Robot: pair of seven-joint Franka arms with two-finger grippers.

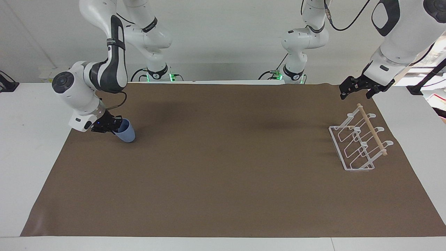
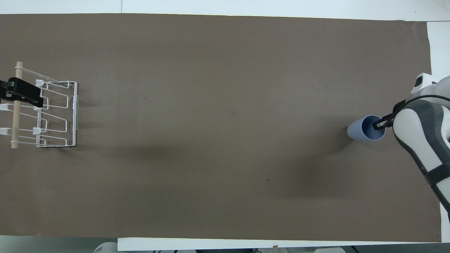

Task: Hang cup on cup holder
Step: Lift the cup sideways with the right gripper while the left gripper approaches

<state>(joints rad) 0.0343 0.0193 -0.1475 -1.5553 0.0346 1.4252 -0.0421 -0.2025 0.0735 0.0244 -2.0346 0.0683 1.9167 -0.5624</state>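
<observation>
The light-blue cup [image 1: 128, 133] is tilted, its mouth toward the right arm's end of the table, low over the brown mat; it also shows in the overhead view [image 2: 359, 129]. My right gripper [image 1: 112, 125] is shut on the cup's rim, one finger inside the mouth, as the overhead view [image 2: 381, 123] also shows. I cannot tell whether the cup's base touches the mat. The white wire cup holder [image 1: 359, 143] with its wooden dowel stands at the left arm's end [image 2: 52, 116]. My left gripper [image 1: 358, 90] waits in the air over the holder's dowel end [image 2: 21, 95].
The brown mat [image 1: 223, 167] covers most of the white table. Between the cup and the cup holder the mat is bare. The arms' bases stand at the table's edge nearest the robots.
</observation>
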